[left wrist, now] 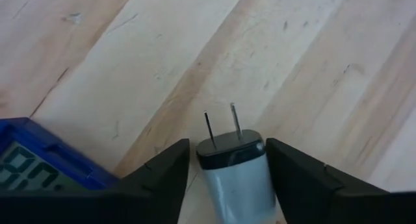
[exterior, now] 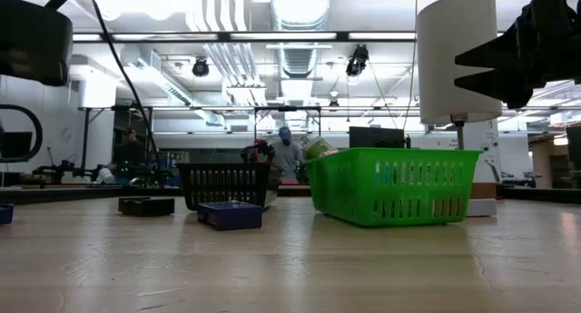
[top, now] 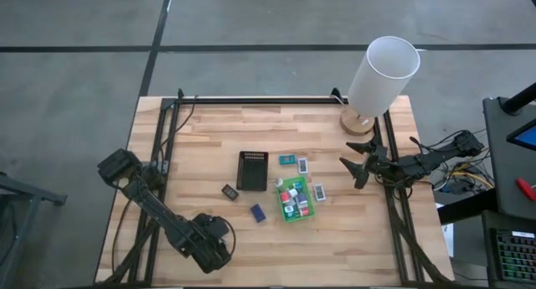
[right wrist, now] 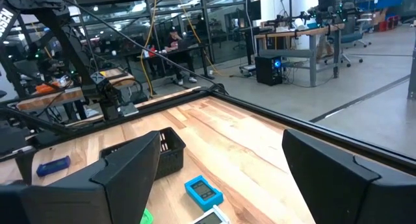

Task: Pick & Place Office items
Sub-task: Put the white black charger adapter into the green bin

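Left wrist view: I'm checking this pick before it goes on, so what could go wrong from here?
The left tool has its fingers either side of a white plug adapter; whether they are gripping is unclear, so it could slip or twist when lifted. A small blue digital display lies close beside one finger and might get nudged. The green basket already looks full, so the adapter may not settle inside.
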`<state>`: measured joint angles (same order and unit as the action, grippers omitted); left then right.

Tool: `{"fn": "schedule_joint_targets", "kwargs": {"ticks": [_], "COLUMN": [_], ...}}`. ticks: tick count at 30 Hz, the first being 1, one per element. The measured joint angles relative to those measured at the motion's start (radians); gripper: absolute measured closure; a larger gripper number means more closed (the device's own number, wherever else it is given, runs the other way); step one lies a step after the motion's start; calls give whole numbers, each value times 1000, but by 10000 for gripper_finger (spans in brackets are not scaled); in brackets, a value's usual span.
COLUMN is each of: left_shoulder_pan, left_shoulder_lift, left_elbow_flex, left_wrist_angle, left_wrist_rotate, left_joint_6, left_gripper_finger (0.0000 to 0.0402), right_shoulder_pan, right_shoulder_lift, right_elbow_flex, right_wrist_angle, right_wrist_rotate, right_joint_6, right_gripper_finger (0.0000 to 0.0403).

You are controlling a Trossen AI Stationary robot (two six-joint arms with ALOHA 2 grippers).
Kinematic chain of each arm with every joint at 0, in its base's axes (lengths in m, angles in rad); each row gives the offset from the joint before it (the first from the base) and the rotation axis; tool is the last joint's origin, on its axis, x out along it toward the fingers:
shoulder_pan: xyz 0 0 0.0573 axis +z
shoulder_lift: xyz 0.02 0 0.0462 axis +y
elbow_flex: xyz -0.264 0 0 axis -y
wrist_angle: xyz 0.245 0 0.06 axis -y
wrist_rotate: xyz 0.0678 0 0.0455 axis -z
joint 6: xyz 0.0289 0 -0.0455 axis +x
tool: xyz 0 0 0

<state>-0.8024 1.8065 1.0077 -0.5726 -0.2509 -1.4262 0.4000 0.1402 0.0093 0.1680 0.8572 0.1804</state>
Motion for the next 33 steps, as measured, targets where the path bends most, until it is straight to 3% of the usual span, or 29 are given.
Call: {"fn": "schedule_joint_targets", "kwargs": {"ticks": [10, 18, 27, 33], "left_shoulder_pan": [0, 0, 11, 25], "left_shoulder_lift": [0, 0, -2, -29], "left_elbow_flex": [0, 0, 0, 0], "left_wrist_angle": [4, 7, 15, 30], "left_wrist_rotate": [1, 3, -1, -39], "left_joint_6": [-3, -3, -3, 20], "left_gripper_finger": [268, 244, 261, 246], "right_shoulder_pan": [0, 0, 0, 0], "right_shoulder_lift": [0, 0, 0, 0], "right_elbow_flex": [0, 0, 0, 0], "right_wrist_angle": [0, 0, 0, 0], "right_wrist_rotate": [0, 0, 0, 0], "right_joint_6": [0, 0, 0, 0], "right_gripper_finger": [77, 85, 76, 81]}}
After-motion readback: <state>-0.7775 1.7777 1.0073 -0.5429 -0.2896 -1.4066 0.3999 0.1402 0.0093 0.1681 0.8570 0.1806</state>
